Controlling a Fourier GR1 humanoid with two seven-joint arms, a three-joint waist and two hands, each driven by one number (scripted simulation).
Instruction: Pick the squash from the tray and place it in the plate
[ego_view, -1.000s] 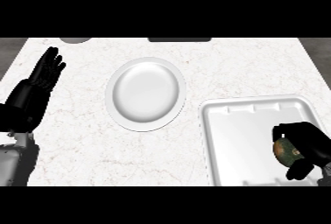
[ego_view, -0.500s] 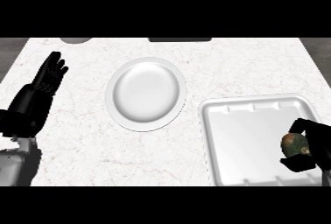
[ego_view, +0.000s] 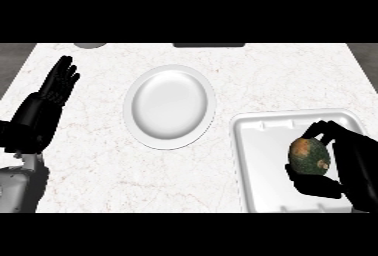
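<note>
left robot hand (ego_view: 53, 95): rests open at left edge, fingers up | right robot hand (ego_view: 356, 165): curls round squash (ego_view: 310, 156), lower right

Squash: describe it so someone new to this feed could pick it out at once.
Start at the white tray at the view's right, beside the white plate. Over it, the black right hand curls round the squash. It is the only coloured item: an oval, mottled green and orange.

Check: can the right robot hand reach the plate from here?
Likely yes: the right robot hand, curled round the squash over the tray, has only bare counter between it and the plate.
</note>
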